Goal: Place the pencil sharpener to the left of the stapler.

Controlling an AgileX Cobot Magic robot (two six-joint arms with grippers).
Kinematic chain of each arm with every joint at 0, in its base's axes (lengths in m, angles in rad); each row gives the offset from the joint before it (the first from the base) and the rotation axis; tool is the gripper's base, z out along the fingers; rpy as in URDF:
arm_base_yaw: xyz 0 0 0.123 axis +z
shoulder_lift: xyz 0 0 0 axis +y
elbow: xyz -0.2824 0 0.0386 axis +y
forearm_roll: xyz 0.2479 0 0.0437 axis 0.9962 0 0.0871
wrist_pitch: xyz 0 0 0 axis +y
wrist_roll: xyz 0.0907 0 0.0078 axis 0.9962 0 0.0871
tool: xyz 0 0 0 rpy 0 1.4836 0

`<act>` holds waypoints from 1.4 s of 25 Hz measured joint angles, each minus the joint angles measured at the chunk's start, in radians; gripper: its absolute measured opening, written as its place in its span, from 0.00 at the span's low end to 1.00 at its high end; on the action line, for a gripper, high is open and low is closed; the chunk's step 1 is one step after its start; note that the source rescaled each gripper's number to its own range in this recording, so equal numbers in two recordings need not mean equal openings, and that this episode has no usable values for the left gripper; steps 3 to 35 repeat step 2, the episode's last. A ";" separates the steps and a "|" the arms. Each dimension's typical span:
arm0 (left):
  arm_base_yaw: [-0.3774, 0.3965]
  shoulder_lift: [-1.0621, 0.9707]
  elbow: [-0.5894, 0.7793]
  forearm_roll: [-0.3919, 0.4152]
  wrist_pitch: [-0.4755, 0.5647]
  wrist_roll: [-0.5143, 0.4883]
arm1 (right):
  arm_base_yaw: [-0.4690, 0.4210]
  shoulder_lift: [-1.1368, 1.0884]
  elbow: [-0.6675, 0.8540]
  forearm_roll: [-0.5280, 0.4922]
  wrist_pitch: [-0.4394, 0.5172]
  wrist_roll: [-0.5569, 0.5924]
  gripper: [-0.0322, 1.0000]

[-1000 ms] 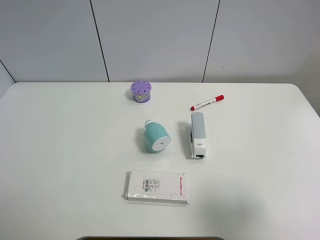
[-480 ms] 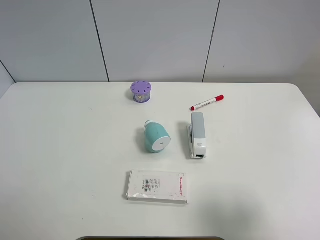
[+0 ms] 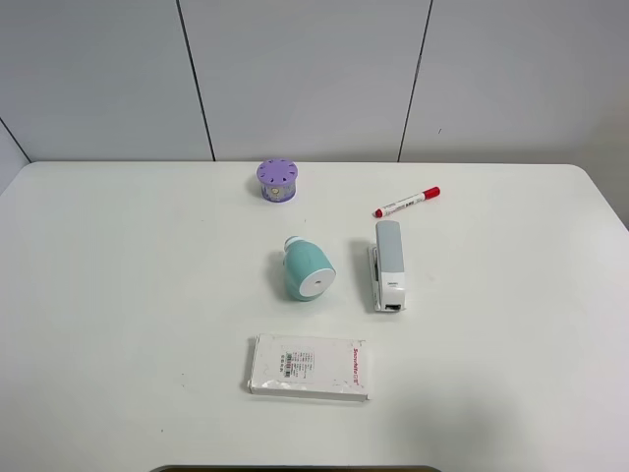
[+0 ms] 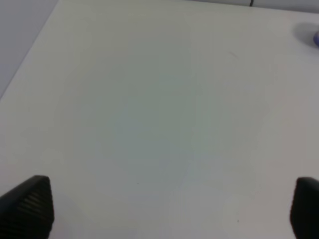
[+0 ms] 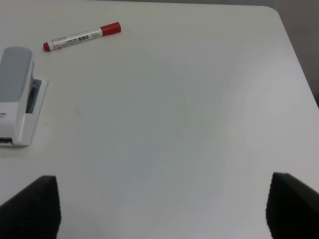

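The teal pencil sharpener (image 3: pixel 308 268) lies on its side mid-table, white round face toward the front, just left of the light-grey stapler (image 3: pixel 387 265), with a gap between them. The stapler (image 5: pixel 17 94) also shows in the right wrist view. Neither arm appears in the exterior high view. My left gripper (image 4: pixel 169 209) is open above bare table, its dark fingertips (image 4: pixel 30 204) spread wide. My right gripper (image 5: pixel 162 209) is open too, fingertips (image 5: pixel 291 204) far apart, with nothing between them.
A purple round container (image 3: pixel 277 180) with holes stands at the back. A red-capped marker (image 3: pixel 406 202) lies behind the stapler, also seen as the marker (image 5: pixel 82 36) in the right wrist view. A flat white box (image 3: pixel 309 366) lies near the front. The white table (image 3: pixel 118 295) has rounded corners.
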 joint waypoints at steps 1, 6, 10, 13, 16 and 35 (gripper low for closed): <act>0.000 0.000 0.000 0.000 0.000 0.000 | 0.000 0.000 0.000 0.000 0.000 0.000 0.60; 0.000 0.000 0.000 0.000 0.000 0.000 | 0.000 0.000 0.000 0.000 0.000 0.000 0.60; 0.000 0.000 0.000 0.000 0.000 0.000 | 0.000 0.000 0.000 0.000 0.000 0.000 0.60; 0.000 0.000 0.000 0.000 0.000 0.000 | 0.000 0.000 0.000 0.000 0.000 0.000 0.60; 0.000 0.000 0.000 0.000 0.000 0.000 | 0.000 0.000 0.000 0.000 0.000 0.000 0.60; 0.000 0.000 0.000 0.000 0.000 0.000 | 0.000 0.000 0.000 0.000 0.000 0.000 0.60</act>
